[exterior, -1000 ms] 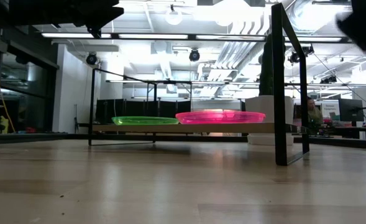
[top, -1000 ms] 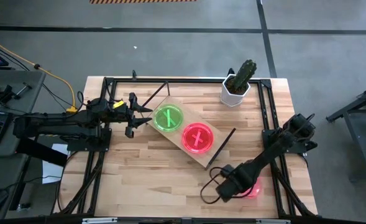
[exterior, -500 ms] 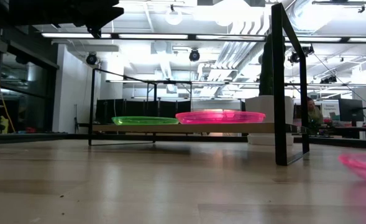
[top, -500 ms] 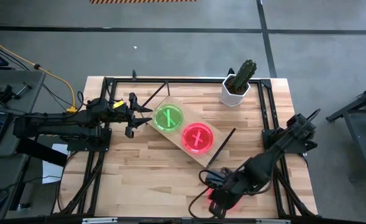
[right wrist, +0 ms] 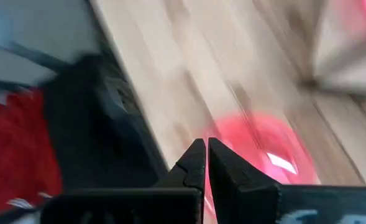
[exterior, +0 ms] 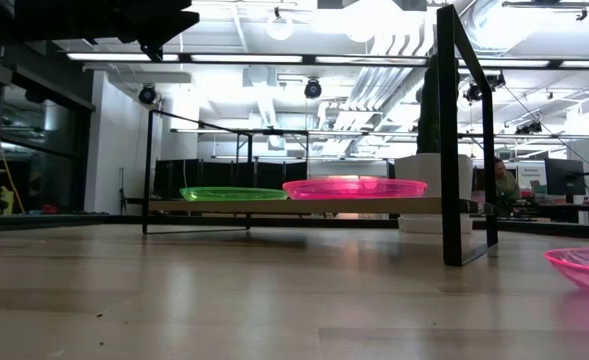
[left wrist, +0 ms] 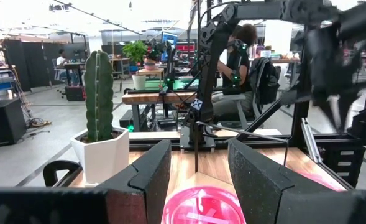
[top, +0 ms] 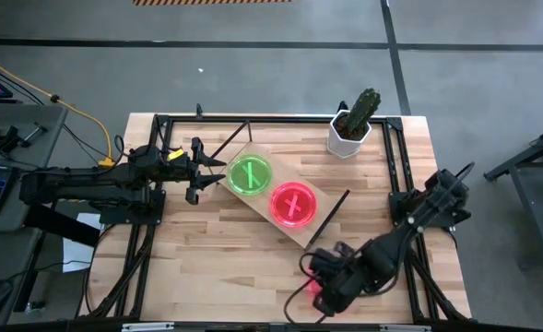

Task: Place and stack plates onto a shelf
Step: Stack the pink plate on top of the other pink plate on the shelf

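Seeing the right gripper pinched tight on a pink plate near the table's front edge, my left gripper partly open beside the shelf, which carries a green plate and another pink one.

One camera hangs overhead, looking straight down on the whole surface. Another sits at surface height, facing level across it into the room. Both share the shelf (its plates edge-on from low). Each wrist camera peers close past its arm's own fingers, the left toward the cactus pot.
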Controlling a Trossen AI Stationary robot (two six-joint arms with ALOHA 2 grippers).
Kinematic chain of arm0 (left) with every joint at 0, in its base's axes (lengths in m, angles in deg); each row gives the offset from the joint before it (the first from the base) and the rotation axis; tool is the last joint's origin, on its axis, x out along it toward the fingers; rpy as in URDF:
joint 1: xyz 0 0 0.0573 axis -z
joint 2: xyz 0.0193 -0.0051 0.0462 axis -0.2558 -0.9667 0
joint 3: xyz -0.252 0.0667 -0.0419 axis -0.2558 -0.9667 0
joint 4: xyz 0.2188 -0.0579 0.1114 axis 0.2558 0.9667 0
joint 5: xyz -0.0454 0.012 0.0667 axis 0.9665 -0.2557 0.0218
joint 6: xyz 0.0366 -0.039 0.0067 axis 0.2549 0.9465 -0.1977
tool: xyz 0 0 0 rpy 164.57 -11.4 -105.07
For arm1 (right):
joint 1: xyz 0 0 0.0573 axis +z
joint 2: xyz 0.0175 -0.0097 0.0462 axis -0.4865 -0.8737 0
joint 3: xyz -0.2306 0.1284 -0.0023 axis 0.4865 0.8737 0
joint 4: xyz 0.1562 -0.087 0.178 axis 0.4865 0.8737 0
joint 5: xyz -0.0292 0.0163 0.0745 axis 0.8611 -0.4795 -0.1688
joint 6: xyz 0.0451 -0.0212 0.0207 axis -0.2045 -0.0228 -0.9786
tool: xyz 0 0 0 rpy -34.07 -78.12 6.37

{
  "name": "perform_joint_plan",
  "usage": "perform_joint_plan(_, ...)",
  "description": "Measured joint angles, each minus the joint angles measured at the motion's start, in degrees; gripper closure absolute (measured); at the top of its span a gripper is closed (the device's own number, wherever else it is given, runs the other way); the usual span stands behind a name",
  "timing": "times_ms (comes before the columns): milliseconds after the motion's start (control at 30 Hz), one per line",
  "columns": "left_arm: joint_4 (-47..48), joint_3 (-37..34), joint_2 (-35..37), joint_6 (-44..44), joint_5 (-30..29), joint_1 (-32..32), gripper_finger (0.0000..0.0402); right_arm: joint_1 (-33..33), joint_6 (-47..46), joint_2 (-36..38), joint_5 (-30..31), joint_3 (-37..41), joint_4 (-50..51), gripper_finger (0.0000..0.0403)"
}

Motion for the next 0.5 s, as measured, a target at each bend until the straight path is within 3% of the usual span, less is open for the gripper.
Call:
perform_joint_plan(200, -0.02, 0.00, 0.01, 0.15, 0.04, 0.02, 0.0250, 5.02, -13.91, 0.75, -1.80, 9.40, 8.42, 0.0403)
perform_joint_plan(300, 0.00, 0.00, 0.00, 1.29, 0.11, 0.01, 0.0250, 8.12, -23.94, 4.59, -1.01, 16.54, 7.99, 0.0403)
perform_joint_plan(400, 0.00, 0.00, -0.01, 1.57, 0.13, 0.02, 0.0250, 11.48, -33.83, 10.76, 3.12, 25.18, 2.70, 0.0403)
perform_joint_plan(500, -0.01, 0.00, 0.01, 2.00, 0.15, 0.00, 0.0250, 14.67, -39.82, 16.98, 12.40, 34.38, -8.18, 0.0403)
